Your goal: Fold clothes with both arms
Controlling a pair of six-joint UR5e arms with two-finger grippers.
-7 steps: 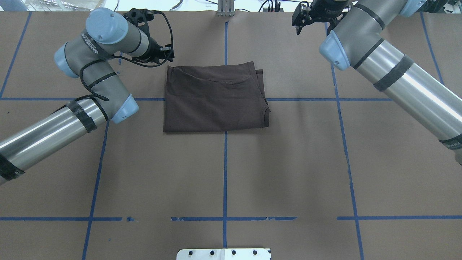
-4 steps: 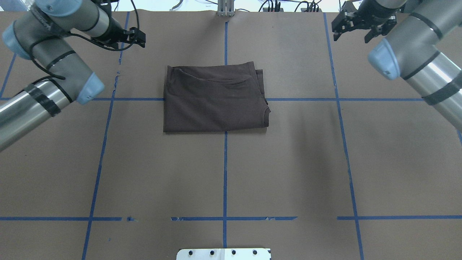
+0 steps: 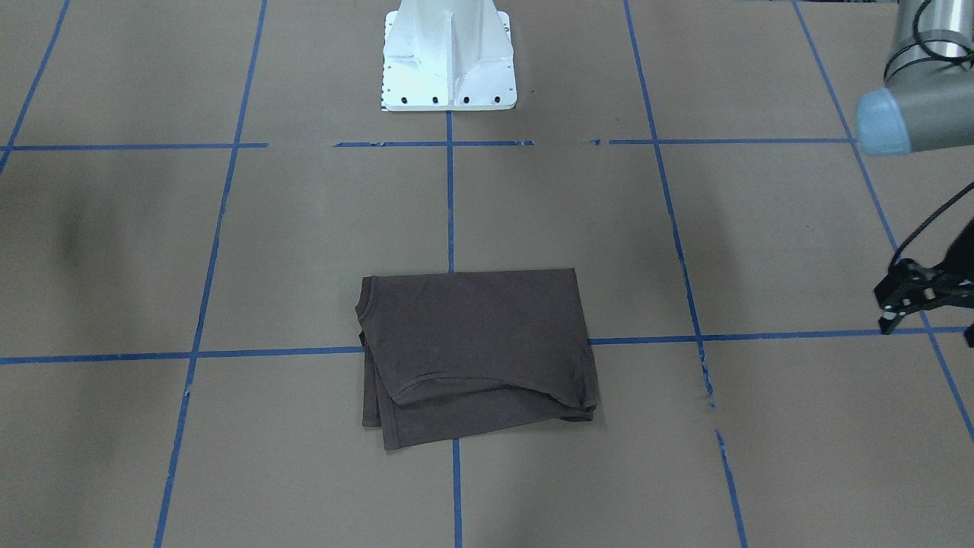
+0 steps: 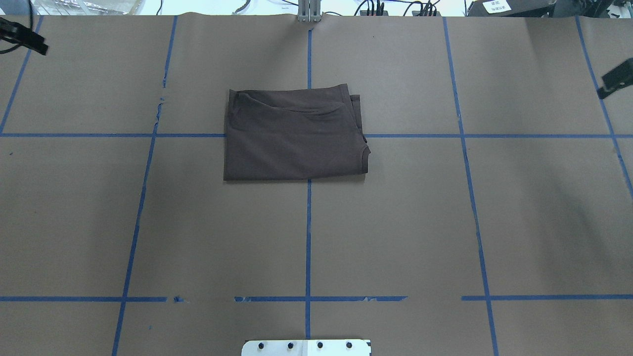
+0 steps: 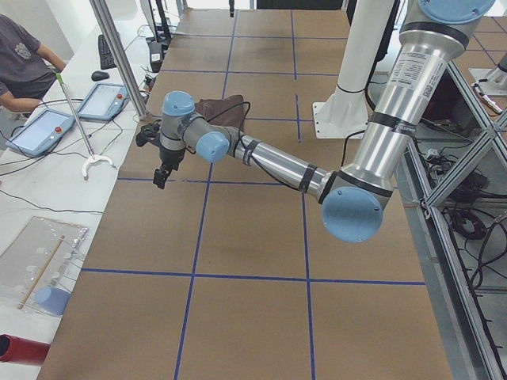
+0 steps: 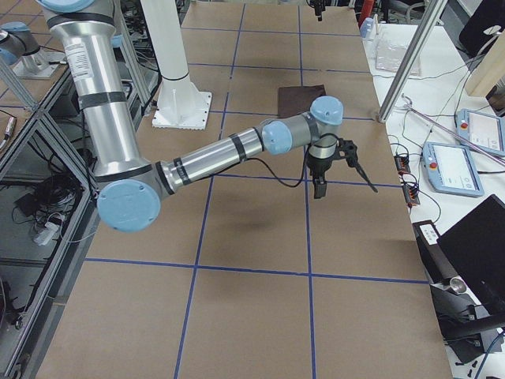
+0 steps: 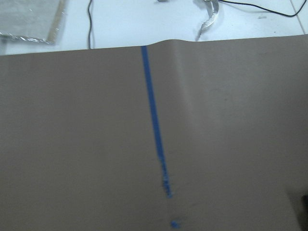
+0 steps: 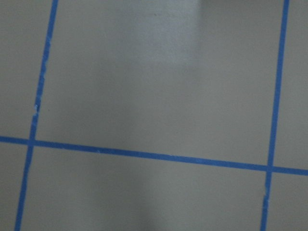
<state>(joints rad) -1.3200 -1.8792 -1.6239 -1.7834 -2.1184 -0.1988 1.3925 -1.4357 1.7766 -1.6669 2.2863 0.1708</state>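
Note:
The clothes, one dark brown-grey T-shirt, lie folded into a flat rectangle at the table's middle, with the collar at the right edge in the overhead view. The T-shirt is untouched by either arm. My left gripper hangs far out to the shirt's side, its fingers spread and empty; in the overhead view only one of its fingers shows at the top left edge. My right gripper is open and empty beyond the shirt's other side, and one of its fingers shows at the right edge.
Brown paper with a blue tape grid covers the table. The white pedestal base stands at the robot's side. A person sits by control tablets past the far edge. The right wrist view shows only paper and tape; the left also shows cables beyond the paper.
Both arms have swung outward from beside the shirt's far corners to the table's left and right edges, almost out of the overhead view. The shirt has not moved.

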